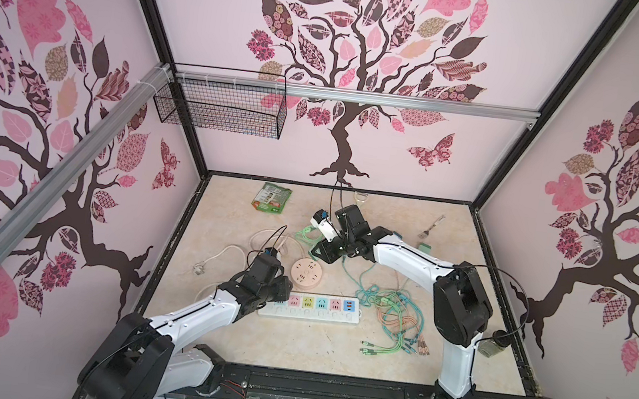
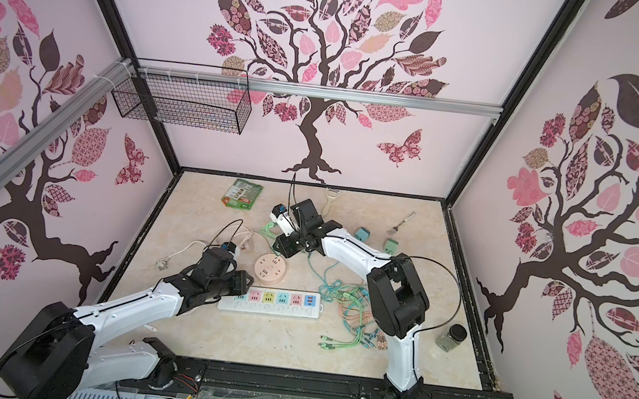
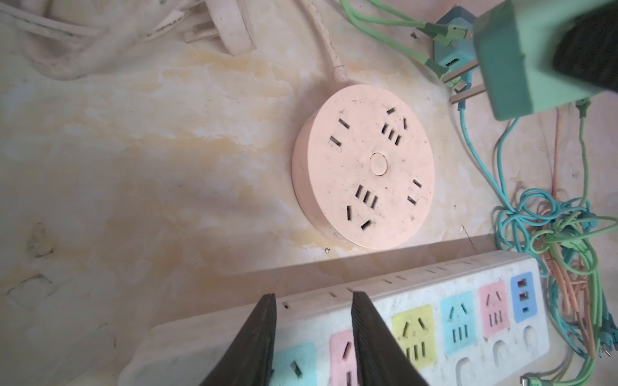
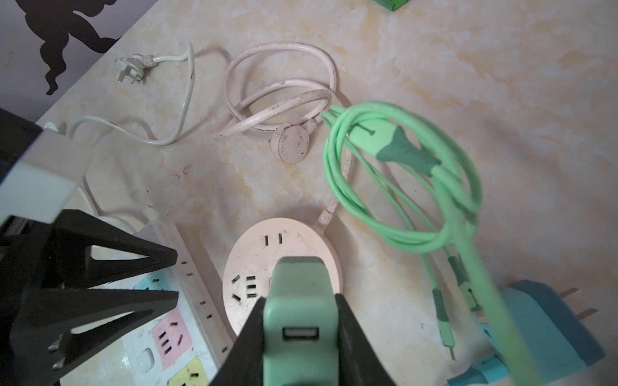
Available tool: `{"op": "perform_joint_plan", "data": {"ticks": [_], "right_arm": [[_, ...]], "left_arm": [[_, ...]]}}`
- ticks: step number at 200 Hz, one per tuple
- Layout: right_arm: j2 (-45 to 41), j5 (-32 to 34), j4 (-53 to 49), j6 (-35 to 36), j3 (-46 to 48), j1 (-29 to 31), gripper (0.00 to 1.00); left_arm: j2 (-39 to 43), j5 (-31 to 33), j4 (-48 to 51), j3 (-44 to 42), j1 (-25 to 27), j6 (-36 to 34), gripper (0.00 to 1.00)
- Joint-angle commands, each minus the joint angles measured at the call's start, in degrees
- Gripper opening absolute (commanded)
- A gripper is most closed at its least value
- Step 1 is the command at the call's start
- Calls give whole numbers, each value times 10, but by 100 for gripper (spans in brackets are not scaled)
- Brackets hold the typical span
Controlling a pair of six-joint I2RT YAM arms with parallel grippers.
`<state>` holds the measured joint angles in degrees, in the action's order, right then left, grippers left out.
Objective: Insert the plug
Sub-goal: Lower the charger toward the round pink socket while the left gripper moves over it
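The right gripper (image 4: 299, 302) is clenched on a green plug (image 4: 296, 277), holding it in the air just over the far side of a round pink socket (image 1: 306, 272) in the middle of the table (image 1: 290, 343). The plug's prongs are clear of the socket's slots. The left gripper (image 3: 314, 297) hangs over the left end of a white power strip (image 1: 320, 307) that lies just nearer than the round socket. Its fingers stand apart with nothing gripped between them. A coil of green cable (image 4: 401, 187) is close to the plug, and a tangle of cables (image 1: 395, 315) lies right of the strip.
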<state>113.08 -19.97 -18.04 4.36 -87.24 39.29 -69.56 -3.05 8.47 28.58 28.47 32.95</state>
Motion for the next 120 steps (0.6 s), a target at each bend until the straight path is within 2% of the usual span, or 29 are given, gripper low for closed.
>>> {"op": "perform_joint_plan", "data": {"ticks": [1,120], "right_arm": [[-10,-7,-8,5,6,1,24],[-20,-13,-2,9,34,3,24]], "left_arm": [[-18,4,-30,34,-4,-5,39],[-123,-13,-58,85,-18,2,31]]}}
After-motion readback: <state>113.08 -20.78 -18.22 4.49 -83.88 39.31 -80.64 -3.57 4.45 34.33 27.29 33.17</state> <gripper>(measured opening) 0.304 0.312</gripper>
